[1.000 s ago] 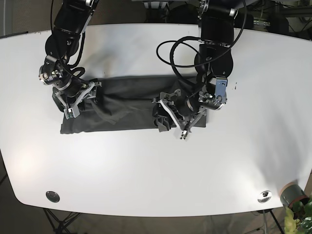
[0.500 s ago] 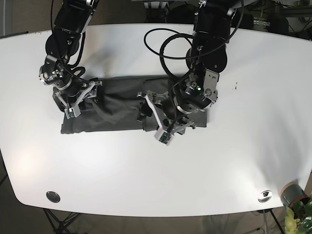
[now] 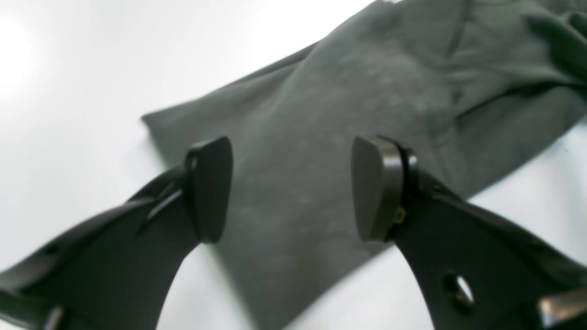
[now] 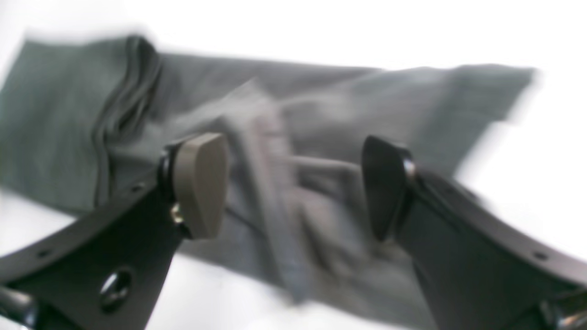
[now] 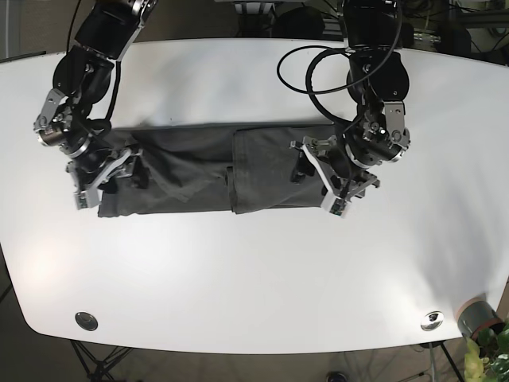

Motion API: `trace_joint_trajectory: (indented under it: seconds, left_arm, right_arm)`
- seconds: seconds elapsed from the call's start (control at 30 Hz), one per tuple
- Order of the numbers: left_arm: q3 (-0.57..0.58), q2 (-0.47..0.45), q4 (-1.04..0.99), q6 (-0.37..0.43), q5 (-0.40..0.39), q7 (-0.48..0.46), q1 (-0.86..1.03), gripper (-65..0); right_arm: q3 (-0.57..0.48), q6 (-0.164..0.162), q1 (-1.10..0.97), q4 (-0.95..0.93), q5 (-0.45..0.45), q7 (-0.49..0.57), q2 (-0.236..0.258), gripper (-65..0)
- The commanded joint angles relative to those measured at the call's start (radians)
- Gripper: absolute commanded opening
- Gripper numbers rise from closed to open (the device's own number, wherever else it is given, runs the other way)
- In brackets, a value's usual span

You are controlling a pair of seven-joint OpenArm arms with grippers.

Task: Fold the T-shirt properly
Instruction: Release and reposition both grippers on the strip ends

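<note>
The dark grey T-shirt lies flat on the white tabletop as a long band running across the base view, roughly midway between the 2 arms. Part of it is already doubled over: a fold edge runs top to bottom near the middle of the band, and the half toward the left arm sits as a neater, thicker block on top of the rest. The left tool hangs over the end of that folded block, near the cloth's outer edge; in its wrist view the left tool is spread wide, its 2 dark pads apart with smooth grey fabric showing between them and nothing pinched. The right tool is at the opposite end of the band, over the more rumpled part of the cloth. Its wrist view, which is blurred, shows the right tool also released, pads well apart, with creased fabric and what looks like a rolled hem or collar edge beyond them; whether the pads touch the cloth cannot be told from either view. Near the front edge of the tabletop sit 2 small round metal fittings, one toward each corner.
</note>
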Motion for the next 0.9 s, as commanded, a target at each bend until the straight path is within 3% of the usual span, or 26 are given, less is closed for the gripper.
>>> trace_joint_trajectory:
  seconds: [0.0, 0.13, 0.2, 0.4, 0.53, 0.67, 0.87]
  left_arm:
    - [-0.031, -0.004, -0.005, -0.031, -0.008, -0.061, 0.005, -33.8]
    - [-0.045, -0.005, -0.056, -0.123, -0.003, -0.104, 0.017, -58.5]
    - [-0.045, -0.008, -0.079, -0.149, -0.001, -0.113, 0.017, -65.0]
    - [-0.045, -0.033, -0.165, -0.158, -0.006, -0.173, 0.018, -65.0]
    - [-0.045, -0.034, -0.210, -0.161, -0.001, -0.198, 0.018, -65.0]
    - [-0.045, -0.054, -0.254, -0.163, -0.008, -0.210, 0.005, -65.0]
    - [-0.047, -0.060, -0.202, -0.165, -0.009, -0.205, 0.011, -65.0]
  right_arm:
    - [0.089, -0.007, 0.072, -0.031, 0.036, -0.053, 0.030, -20.9]
    - [0.178, -0.004, 0.144, -0.149, 0.082, -0.105, 0.094, -20.9]
    - [0.192, -0.004, 0.171, -0.225, 0.102, -0.107, 0.134, -20.8]
    - [0.190, -0.003, 0.230, -0.514, 0.171, -0.053, 0.252, -10.9]
    - [0.187, -0.001, 0.235, -0.655, 0.225, -0.013, 0.295, -10.3]
    - [0.187, 0.041, 0.243, -0.709, 0.244, -0.012, 0.298, -10.3]
    - [0.187, 0.041, 0.221, -0.709, 0.243, -0.012, 0.257, -10.3]
